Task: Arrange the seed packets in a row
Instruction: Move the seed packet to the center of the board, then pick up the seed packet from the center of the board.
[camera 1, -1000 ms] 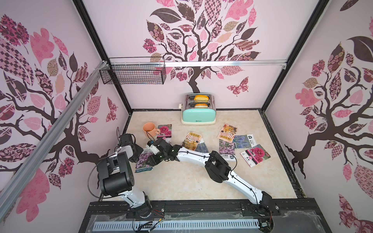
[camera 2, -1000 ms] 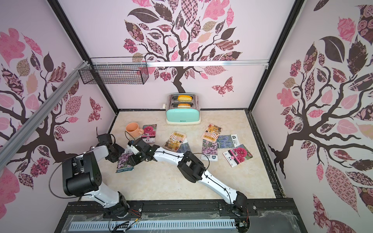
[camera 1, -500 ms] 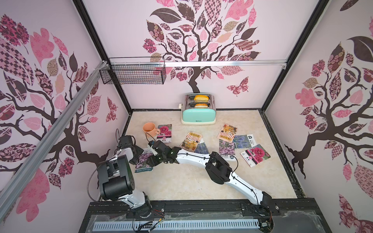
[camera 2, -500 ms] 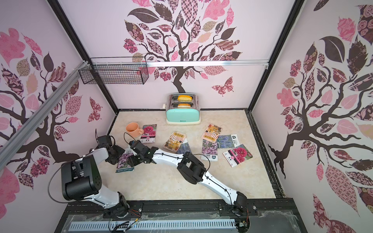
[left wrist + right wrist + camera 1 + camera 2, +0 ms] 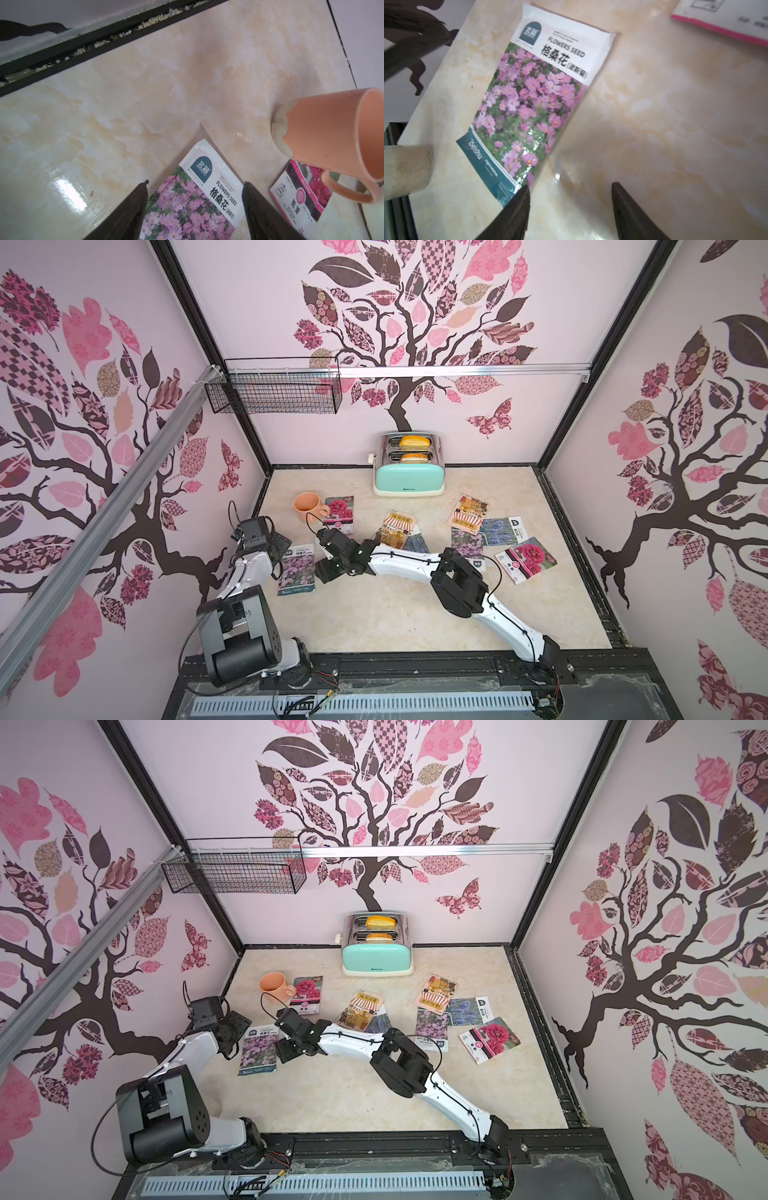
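Note:
A pink-purple flower seed packet (image 5: 296,569) (image 5: 258,1050) lies flat on the table near the left wall. My left gripper (image 5: 279,546) (image 5: 195,182) is open and hovers over its top end (image 5: 199,187). My right gripper (image 5: 327,570) (image 5: 570,185) is open and empty, beside the packet's (image 5: 533,99) right edge. A magenta packet (image 5: 340,510) lies by the cup. An orange shopfront packet (image 5: 397,526) overlaps a lavender one (image 5: 417,542). Further right lie another shopfront packet (image 5: 469,510), a lavender one (image 5: 500,531), a pink-purple one (image 5: 467,545) and a magenta one (image 5: 525,559).
An orange cup (image 5: 306,507) (image 5: 332,133) stands at the back left, its handle over the magenta packet. A mint toaster (image 5: 409,472) with bread sits against the back wall. A wire basket (image 5: 274,391) hangs high on the wall. The black table edge (image 5: 83,47) runs close by.
My left gripper's jaws have opened wider over the pink-purple packet. My right gripper has drawn a little to the right, off the packet, which now lies more fully in sight.

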`<state>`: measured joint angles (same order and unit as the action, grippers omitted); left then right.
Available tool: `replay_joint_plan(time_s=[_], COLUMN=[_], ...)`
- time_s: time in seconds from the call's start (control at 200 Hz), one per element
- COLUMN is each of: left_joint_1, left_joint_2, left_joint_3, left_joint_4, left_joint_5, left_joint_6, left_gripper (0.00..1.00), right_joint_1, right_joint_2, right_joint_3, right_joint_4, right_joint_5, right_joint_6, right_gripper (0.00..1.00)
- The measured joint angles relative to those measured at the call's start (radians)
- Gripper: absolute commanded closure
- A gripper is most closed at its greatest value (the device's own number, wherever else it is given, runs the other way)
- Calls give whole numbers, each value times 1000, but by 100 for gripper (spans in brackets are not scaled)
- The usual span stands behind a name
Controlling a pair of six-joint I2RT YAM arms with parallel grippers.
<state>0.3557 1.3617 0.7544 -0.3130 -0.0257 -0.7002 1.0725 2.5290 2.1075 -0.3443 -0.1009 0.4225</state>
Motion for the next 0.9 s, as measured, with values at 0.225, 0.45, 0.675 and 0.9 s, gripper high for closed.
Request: replay_joint_plan(time_s=[0.225,0.45,0.675,0.9], left_joint_1=[-111,-470,-820,-949], left_joint_2=[-69,-109,137,392], left_joint_3=[62,186,433,581], left_joint_4=[-64,-89,-87,-96], left_joint_5=[-8,-26,-58,-43], left_joint_6=[32,76,116,133], left_gripper=[26,26,27,26], right_joint_1=[-89,-312,-628,-754], right_joint_2=[-168,-487,-800,-940], right_joint_3=[-228,-651,-990,-1168], right_joint_4=[-72,-56,8,29], right_joint_5=[47,57,25,3], right_joint_6=[-30,-37,-37,-41], right_gripper=[36,35,34,33])
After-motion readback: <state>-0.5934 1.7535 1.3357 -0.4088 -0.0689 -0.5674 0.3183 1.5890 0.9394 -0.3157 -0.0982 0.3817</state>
